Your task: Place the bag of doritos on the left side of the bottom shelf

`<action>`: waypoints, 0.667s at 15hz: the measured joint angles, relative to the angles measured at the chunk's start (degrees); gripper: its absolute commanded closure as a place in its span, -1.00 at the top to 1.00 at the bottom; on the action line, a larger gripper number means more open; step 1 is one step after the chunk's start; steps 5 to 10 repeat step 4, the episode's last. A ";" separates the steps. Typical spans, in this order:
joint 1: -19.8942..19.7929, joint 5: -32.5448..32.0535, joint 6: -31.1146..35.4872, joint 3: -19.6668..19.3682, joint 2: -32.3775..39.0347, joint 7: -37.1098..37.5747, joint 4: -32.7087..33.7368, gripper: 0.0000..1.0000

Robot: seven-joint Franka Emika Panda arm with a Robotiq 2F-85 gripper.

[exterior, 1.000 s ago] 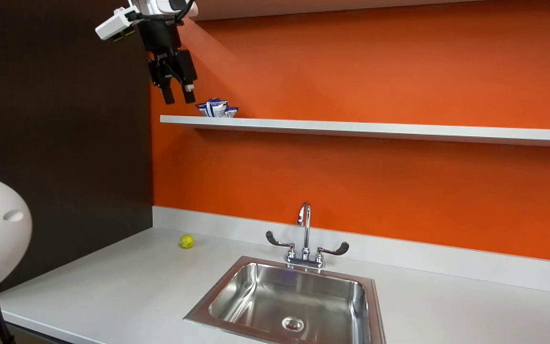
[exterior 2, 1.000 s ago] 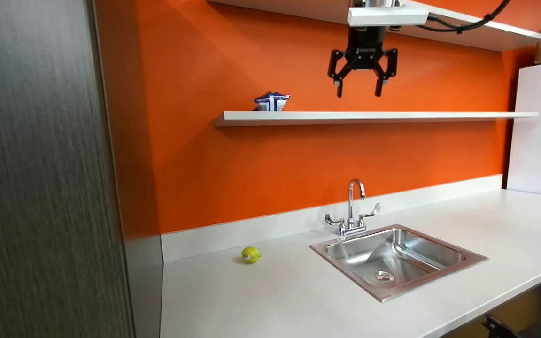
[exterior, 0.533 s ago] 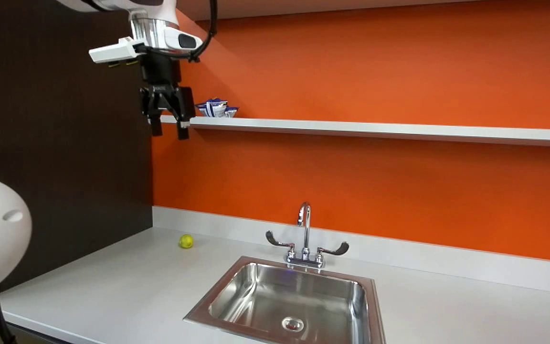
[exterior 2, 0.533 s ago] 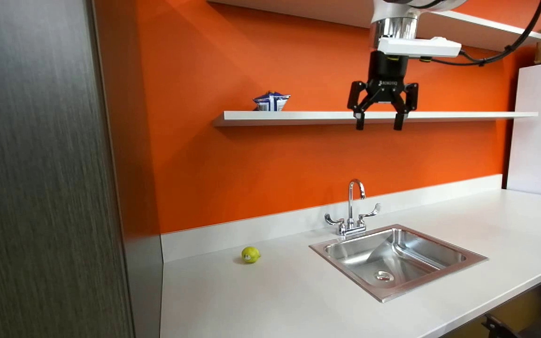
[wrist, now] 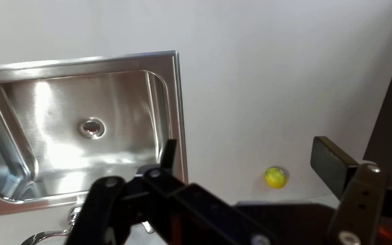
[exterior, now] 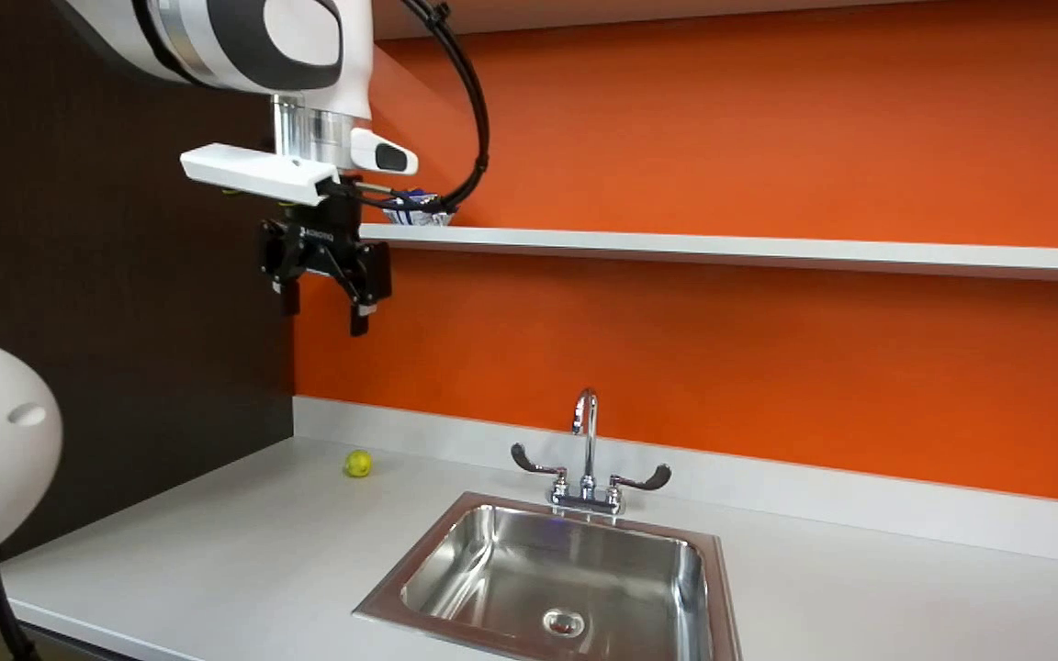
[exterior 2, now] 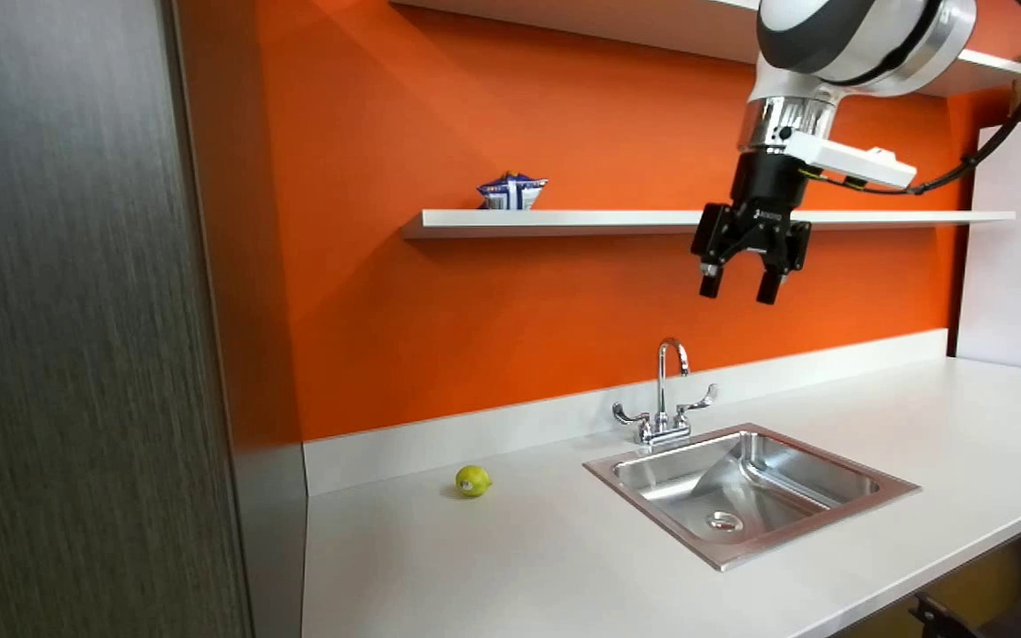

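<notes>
Bag (exterior 2: 512, 192) sits on the lower shelf (exterior 2: 564, 218), near its left end. End effector (exterior 2: 739, 290) hangs well apart from it, fingers spread, fingertips showing below the shelf line in both exterior views. In an exterior view the arm cable (exterior: 479, 115) crosses in front of the bag, hiding part of it. Upper shelf (exterior 2: 581, 16) overhead. Table (exterior 2: 475, 567) carries a yellow-green fruit (exterior 2: 473, 480); sink (exterior 2: 812, 523) and faucet (exterior: 590, 459) right of it, dark panel (exterior 2: 94, 354) far left.
</notes>
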 measured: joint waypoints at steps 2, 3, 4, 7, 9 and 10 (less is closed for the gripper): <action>-0.03 0.03 0.93 -1.07 0.04 -2.47 -1.75 1.00; -0.07 0.03 0.96 -1.25 0.18 -2.65 -2.05 1.00; -0.07 0.03 0.96 -1.25 0.26 -2.65 -1.99 1.00; -0.07 0.03 0.96 -1.25 0.26 -2.65 -1.99 1.00; -0.07 0.03 0.96 -1.25 0.26 -2.65 -1.99 1.00; -0.07 0.03 0.96 -1.25 0.26 -2.65 -1.99 1.00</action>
